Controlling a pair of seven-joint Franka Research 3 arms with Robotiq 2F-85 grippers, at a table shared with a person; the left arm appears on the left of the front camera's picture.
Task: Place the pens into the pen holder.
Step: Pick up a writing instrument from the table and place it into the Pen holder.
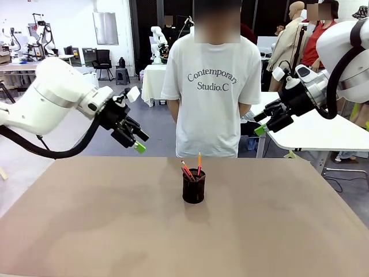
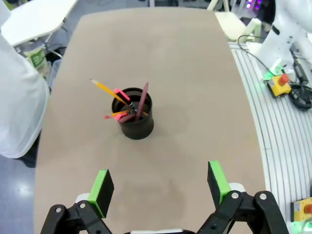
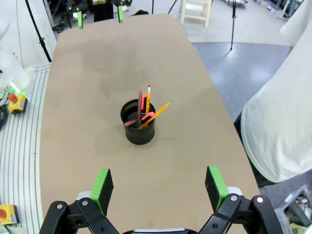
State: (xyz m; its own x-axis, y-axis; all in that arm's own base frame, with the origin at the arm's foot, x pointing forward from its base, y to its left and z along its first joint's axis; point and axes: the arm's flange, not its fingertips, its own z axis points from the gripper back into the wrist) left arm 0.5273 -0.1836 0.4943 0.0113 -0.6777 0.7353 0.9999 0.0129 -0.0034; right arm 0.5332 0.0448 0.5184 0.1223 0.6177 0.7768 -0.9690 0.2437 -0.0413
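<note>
The black mesh pen holder (image 1: 194, 187) stands upright in the middle of the table. Inside it lean the pens (image 1: 192, 167): two yellow-orange pencils (image 2: 108, 91) and pinkish-red pens (image 2: 142, 101). The same pen holder (image 2: 135, 120) appears in the left wrist view and the pen holder (image 3: 139, 126) in the right wrist view, with the pens (image 3: 147, 110) sticking out. My left gripper (image 1: 136, 141) hangs open and empty above the table's far left. My right gripper (image 1: 263, 122) hangs open and empty above the far right. Both are well away from the holder.
A person in a white T-shirt (image 1: 211, 89) stands at the far edge behind the holder, arms behind the back. The brown table (image 1: 104, 231) is bare around the holder. A white table (image 1: 323, 133) stands at the right behind my right arm.
</note>
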